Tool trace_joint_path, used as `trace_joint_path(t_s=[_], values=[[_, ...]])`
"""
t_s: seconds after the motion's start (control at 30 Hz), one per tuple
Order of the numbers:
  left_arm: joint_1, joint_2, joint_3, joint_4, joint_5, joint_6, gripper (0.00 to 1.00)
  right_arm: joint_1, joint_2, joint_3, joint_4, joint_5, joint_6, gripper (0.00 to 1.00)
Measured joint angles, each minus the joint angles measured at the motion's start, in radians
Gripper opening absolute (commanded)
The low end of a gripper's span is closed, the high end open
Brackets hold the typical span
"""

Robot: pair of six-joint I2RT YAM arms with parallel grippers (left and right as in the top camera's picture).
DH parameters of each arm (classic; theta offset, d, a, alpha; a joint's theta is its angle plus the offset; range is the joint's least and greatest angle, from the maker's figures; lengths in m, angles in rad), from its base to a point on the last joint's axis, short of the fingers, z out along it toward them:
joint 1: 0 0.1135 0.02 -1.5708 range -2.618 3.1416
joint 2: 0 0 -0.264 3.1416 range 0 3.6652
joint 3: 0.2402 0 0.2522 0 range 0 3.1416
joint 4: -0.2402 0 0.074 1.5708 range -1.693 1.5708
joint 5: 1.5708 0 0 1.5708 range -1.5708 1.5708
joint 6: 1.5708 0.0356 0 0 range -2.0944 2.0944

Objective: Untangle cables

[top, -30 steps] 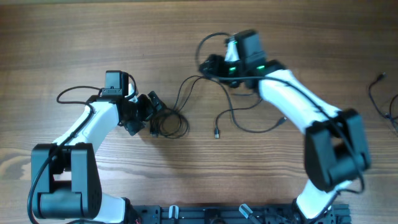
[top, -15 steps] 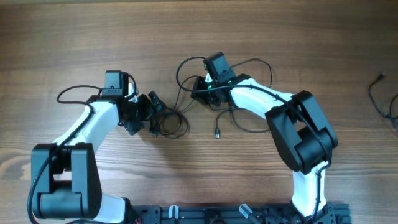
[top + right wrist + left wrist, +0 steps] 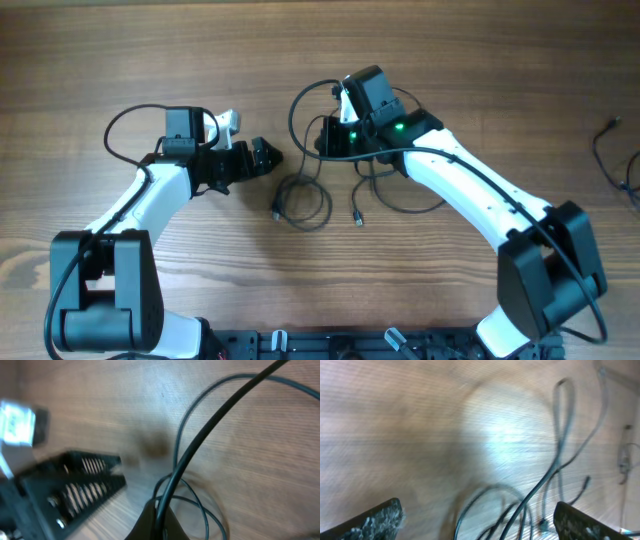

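Now, left gripper (image 3: 258, 157): spread wide, empty, near the cables (image 3: 303, 203)
right gripper (image 3: 328, 138): clenched on one cable strand

On table (image 3: 480, 60), cables (image 3: 303, 200) lie btwn left gripper (image 3: 268, 157) & right gripper (image 3: 322, 137), behind-right.

Wooden table (image 3: 120, 60) with a black rail (image 3: 300, 345) at its near edge.
Seen from overhead, the table is light brown wood with the grain running from side to side and darker looping grain towards the near left corner; the rail lies along the middle of the near edge and carries small metal fittings. In the left wrist view the table (image 3: 410, 430) is blurred and bears a pale round patch of glare. In the right wrist view the table (image 3: 100, 395) shows a small darker patch.
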Motion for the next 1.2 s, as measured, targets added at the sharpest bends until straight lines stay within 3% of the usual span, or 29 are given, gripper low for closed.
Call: trace_joint_path(t_s=[0.2,0.3,0.33,0.43,0.57,0.67,0.7,0.83,1.0,1.2], values=[[-0.024,0.0,-0.002,0.121,0.102,0.025,0.95,0.0,-0.039,0.0,-0.107,0.0,-0.095,0.04],[-0.077,0.0,-0.002,0.145,0.12,0.032,0.79,0.0,-0.061,0.0,-0.113,0.0,-0.122,0.04],[-0.099,0.0,-0.002,0.147,0.119,0.03,0.8,0.0,-0.066,0.0,-0.113,0.0,-0.129,0.04],[-0.184,0.0,-0.002,0.151,0.069,0.035,0.82,0.0,-0.088,0.0,-0.112,0.0,-0.146,0.04],[-0.278,0.001,-0.002,0.155,-0.036,-0.004,0.77,0.0,-0.105,0.0,-0.118,0.0,-0.157,0.04],[-0.328,0.01,-0.002,0.158,-0.108,-0.052,0.64,0.0,-0.127,0.0,-0.122,0.0,-0.159,0.04],[-0.341,0.015,-0.002,0.164,-0.126,-0.064,0.56,0.0,-0.136,0.0,-0.123,0.0,-0.159,0.04],[-0.369,0.035,-0.002,0.173,-0.163,-0.095,0.04,0.0,-0.191,0.0,-0.125,0.0,-0.178,0.04],[-0.375,0.063,-0.002,0.127,-0.237,-0.14,0.04,-0.029,-0.316,0.0,-0.146,0.026,-0.229,0.04],[-0.31,0.071,-0.003,-0.004,-0.425,-0.243,0.04,-0.241,-0.537,0.0,-0.179,0.169,-0.239,0.04]])
